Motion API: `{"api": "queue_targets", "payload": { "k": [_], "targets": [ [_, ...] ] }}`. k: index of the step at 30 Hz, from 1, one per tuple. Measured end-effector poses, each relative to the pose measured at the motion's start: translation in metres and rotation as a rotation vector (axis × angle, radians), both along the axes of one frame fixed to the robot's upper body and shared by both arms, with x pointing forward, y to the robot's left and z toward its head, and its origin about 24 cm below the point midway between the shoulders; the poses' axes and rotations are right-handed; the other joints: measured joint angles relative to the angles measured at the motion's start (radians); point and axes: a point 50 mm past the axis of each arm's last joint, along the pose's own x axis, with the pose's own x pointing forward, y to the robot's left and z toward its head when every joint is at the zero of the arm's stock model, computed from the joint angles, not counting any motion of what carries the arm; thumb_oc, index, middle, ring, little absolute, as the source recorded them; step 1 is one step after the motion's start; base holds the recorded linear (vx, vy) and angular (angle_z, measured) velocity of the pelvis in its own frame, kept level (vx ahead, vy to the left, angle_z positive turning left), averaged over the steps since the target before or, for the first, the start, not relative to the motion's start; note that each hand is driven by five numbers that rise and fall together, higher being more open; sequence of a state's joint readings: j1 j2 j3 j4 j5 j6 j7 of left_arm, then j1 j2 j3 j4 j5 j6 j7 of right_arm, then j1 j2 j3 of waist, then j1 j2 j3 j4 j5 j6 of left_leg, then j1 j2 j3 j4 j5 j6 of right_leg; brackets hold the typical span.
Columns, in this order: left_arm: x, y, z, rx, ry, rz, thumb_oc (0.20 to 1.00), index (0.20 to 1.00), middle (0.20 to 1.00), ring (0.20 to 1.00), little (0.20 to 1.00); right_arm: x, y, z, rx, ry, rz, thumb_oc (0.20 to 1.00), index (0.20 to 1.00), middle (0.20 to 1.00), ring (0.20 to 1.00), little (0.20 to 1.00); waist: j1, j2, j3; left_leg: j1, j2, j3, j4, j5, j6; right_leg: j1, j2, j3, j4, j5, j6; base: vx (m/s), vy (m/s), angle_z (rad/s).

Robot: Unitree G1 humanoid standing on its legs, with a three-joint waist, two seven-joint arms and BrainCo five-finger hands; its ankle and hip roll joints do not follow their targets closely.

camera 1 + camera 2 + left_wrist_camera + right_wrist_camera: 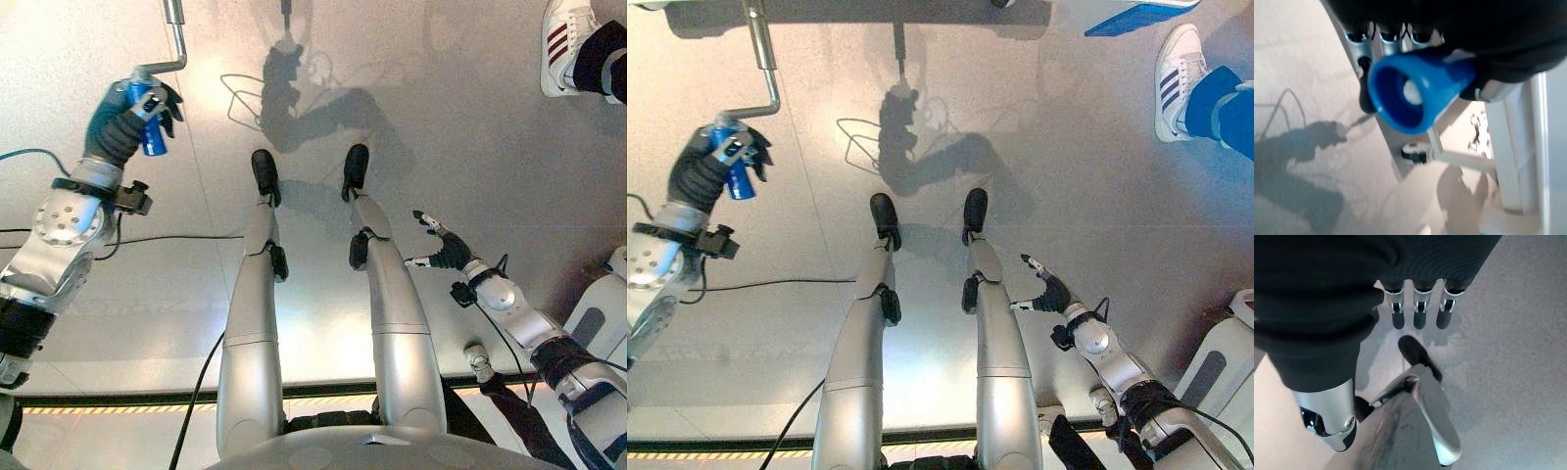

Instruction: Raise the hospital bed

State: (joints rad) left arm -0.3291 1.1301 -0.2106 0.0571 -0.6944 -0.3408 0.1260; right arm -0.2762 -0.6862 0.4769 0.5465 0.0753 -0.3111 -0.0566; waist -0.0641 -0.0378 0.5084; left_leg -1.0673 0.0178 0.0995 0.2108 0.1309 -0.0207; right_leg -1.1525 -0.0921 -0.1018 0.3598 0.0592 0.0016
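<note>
A bent metal crank [174, 44] reaches down from the bed's edge at the upper left, ending in a blue handle [149, 132]. My left hand [125, 116] is curled round that blue handle [737, 176]; in the left wrist view the handle's open blue end [1415, 90] sticks out past the fingers [1388, 41]. My right hand [443, 247] hangs at the lower right, away from the crank, fingers relaxed and holding nothing; its fingers [1419, 313] point down at the grey floor.
A person's white striped shoe [568, 39] and blue trouser leg [1225, 103] stand at the upper right. A white bed frame with a small castor [1415, 152] shows beside the crank. A white base [602, 313] sits at the far right.
</note>
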Motion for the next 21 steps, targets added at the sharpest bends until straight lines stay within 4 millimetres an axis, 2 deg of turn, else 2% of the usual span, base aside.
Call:
{"api": "queue_targets", "payload": {
  "k": [11, 16, 21],
  "targets": [
    [0.008, 0.014, -0.012, -0.042, 0.035, 0.065, 0.200, 0.200, 0.200, 0.200, 0.200, -0.001, 0.000, -0.001, -0.014, 0.001, 0.008, 1.000, 1.000, 1.000, 1.000, 1.000, -0.003, 0.009, 0.000, 0.027, 0.003, 0.001, -0.003, -0.001, -0.001, 0.023, 0.002, 0.000, 0.002, -0.003, -0.001, 0.00, 0.003, 0.00],
    [0.026, 0.012, -0.022, -0.094, 0.054, 0.101, 0.200, 0.200, 0.200, 0.200, 0.200, -0.002, -0.006, 0.000, -0.034, 0.005, 0.004, 1.000, 1.000, 1.000, 1.000, 1.000, 0.003, 0.019, -0.001, 0.027, 0.002, 0.000, -0.003, 0.000, -0.002, 0.024, 0.002, -0.001, 0.002, -0.004, -0.001, 0.00, 0.000, 0.00],
    [0.045, 0.012, -0.020, -0.144, 0.052, 0.166, 0.200, 0.200, 0.200, 0.200, 0.200, -0.002, -0.011, 0.002, -0.051, 0.006, -0.006, 1.000, 1.000, 1.000, 1.000, 1.000, -0.003, 0.019, -0.002, 0.025, 0.001, -0.005, -0.009, 0.002, -0.002, 0.024, 0.001, -0.006, 0.001, -0.004, -0.001, 0.00, 0.005, 0.03]
  ]
}}
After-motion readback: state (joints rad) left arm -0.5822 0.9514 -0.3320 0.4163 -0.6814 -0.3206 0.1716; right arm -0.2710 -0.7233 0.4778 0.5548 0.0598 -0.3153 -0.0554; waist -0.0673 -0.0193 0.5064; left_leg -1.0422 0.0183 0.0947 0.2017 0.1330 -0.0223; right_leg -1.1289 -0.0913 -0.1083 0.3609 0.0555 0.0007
